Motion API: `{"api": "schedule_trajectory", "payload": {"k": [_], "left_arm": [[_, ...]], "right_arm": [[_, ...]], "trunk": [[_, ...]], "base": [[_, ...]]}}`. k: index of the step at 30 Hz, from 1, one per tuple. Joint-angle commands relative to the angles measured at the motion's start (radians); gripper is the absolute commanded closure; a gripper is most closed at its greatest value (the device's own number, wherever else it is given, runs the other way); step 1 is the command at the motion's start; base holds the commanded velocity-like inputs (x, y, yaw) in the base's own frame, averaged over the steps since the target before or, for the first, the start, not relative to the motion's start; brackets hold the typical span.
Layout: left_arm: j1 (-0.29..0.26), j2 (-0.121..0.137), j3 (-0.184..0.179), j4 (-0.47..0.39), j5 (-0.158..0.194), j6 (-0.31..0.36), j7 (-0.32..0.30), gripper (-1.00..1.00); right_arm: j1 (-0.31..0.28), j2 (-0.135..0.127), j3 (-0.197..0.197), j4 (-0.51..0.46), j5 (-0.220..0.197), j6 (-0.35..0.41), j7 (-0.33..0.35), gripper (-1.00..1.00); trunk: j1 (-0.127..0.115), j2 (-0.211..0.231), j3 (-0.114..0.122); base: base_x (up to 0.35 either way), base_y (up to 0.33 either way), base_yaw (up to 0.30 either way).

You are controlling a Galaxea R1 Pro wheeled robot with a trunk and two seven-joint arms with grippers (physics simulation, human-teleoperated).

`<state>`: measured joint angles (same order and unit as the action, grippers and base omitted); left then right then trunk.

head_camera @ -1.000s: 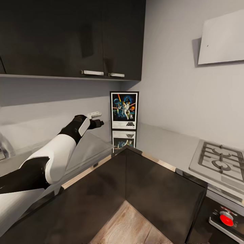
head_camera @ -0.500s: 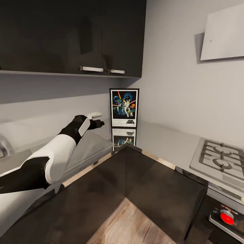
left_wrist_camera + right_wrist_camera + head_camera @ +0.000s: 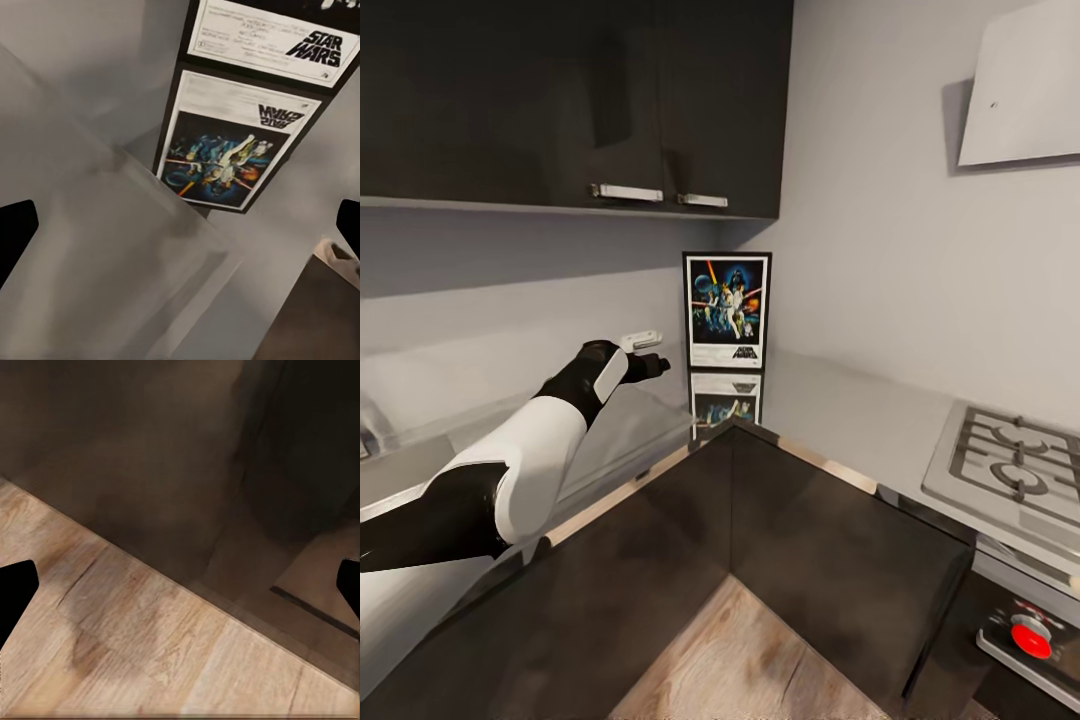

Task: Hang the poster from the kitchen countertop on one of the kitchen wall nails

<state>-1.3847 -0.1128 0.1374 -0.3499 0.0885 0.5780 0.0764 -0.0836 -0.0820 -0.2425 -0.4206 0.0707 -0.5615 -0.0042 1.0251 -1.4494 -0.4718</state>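
The poster [image 3: 727,310] stands upright in the corner of the kitchen countertop [image 3: 840,410], against the wall, with its mirror image on the shiny top below it. My left gripper [image 3: 652,360] hovers over the countertop a short way left of the poster, open and apart from it. In the left wrist view the poster's lower edge with the "STAR WARS" logo [image 3: 270,41] lies ahead, and the left gripper [image 3: 180,232] has nothing between its wide-spread fingertips [image 3: 16,240]. The right gripper [image 3: 180,589] is open and empty, low above the wood floor [image 3: 150,637].
Dark upper cabinets [image 3: 580,100] hang above the left arm. A gas hob [image 3: 1010,465] is set in the countertop at the right, under a white hood [image 3: 1025,95]. Dark base cabinets [image 3: 810,560] form an inner corner in front of me, over wood floor [image 3: 750,660].
The whole head view has shifted, so the camera has moved: poster, cabinets and hood sit a little higher in the picture. The left arm keeps its pose.
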Motion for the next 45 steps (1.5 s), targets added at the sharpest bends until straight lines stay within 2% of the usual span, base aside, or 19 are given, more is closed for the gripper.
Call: {"api": "schedule_trajectory", "payload": {"k": [1, 10, 23, 45], "left_arm": [[0.0, -0.001, 0.003, -0.002, 0.01, 0.005, 0.008, -1.0], [-0.001, -0.001, 0.003, -0.001, 0.01, 0.005, 0.008, -1.0], [0.0, 0.0, 0.004, -0.001, 0.01, 0.005, 0.007, -1.0], [0.0, 0.001, 0.004, -0.001, 0.01, 0.005, 0.006, -1.0]], "right_arm": [[-0.001, 0.001, -0.005, 0.001, 0.008, -0.003, 0.0, -1.0], [-0.001, 0.001, -0.006, 0.0, 0.008, -0.004, 0.0, -1.0], [-0.001, 0.001, -0.006, 0.005, 0.008, -0.001, 0.0, -1.0], [-0.001, -0.001, -0.006, 0.03, 0.008, 0.0, 0.001, -1.0]], "trunk": [[0.0, -0.001, -0.003], [0.0, -0.001, -0.018], [0.0, -0.001, -0.038], [0.0, -0.001, -0.041]], "base": [[0.0, 0.0, 0.0], [0.014, -0.015, 0.0], [0.161, -0.081, 0.0], [0.173, 0.011, 0.0]]}}
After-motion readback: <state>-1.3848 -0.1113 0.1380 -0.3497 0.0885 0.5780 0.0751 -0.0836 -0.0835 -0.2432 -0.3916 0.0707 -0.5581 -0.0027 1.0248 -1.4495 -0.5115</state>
